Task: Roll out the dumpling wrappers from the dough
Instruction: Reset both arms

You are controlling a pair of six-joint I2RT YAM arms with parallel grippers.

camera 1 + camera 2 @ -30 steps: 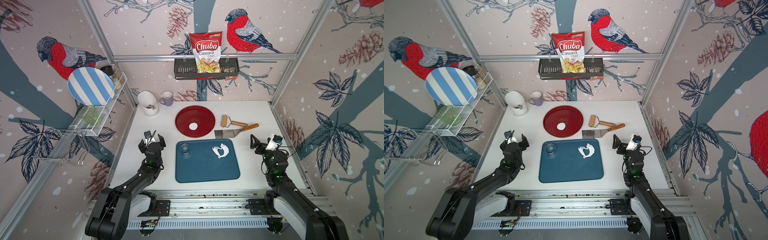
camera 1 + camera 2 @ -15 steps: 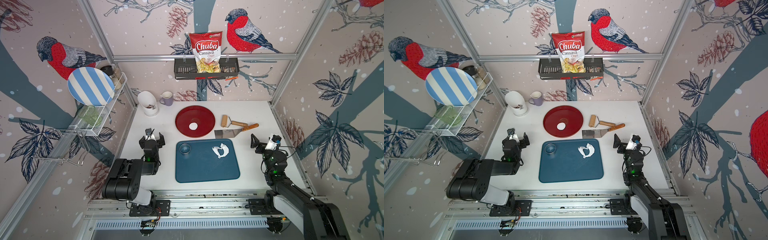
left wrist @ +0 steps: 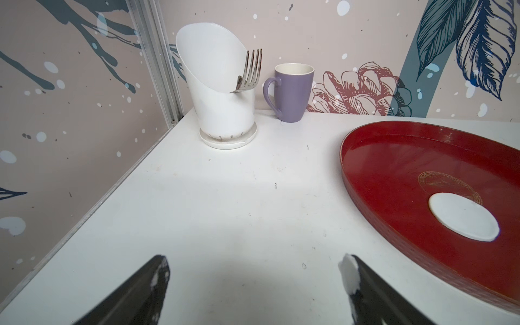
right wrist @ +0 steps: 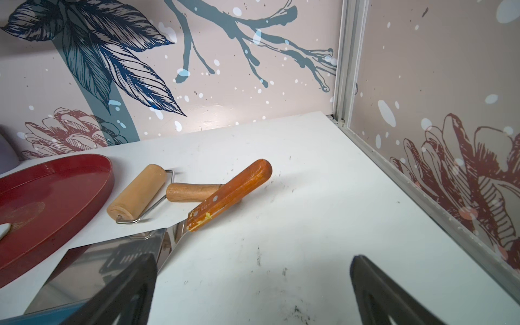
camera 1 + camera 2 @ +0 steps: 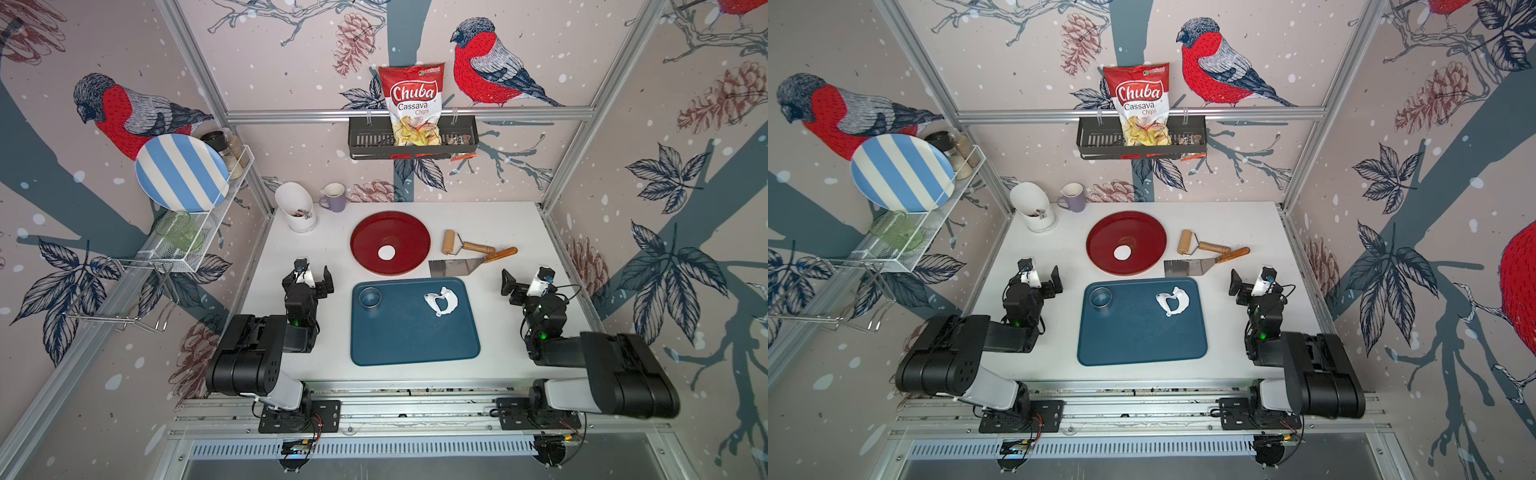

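Note:
The dough (image 5: pixel 441 301) (image 5: pixel 1173 301) is a ragged white sheet with a hole, lying at the far right of the blue tray (image 5: pixel 415 332). One dumpling wrapper (image 5: pixel 386 252) (image 3: pixel 463 221), a neat white disc, lies on the red plate (image 5: pixel 365 232). A metal ring cutter (image 5: pixel 370 298) stands in the tray's far left corner. My left gripper (image 5: pixel 314 272) (image 3: pixel 254 263) hangs open and empty over the table left of the tray, with white dough bits on its fingertips (image 3: pixel 349 273). On the tray's right side my right gripper (image 5: pixel 524 277) (image 4: pixel 253 260) is open and empty.
A wooden roller (image 5: pixel 449 242) (image 4: pixel 138 194) and a metal spatula (image 5: pixel 453 267) (image 4: pixel 230 194) lie behind the tray, right of the plate. A white cutlery holder (image 3: pixel 222 92) with a fork and a purple mug (image 3: pixel 292 92) stand at the back left. Walls close in on both sides.
Both arms have folded back toward their bases, the left first, then the right. Both grippers stay open near the same spots. The dough, wrapper and tools have not moved.

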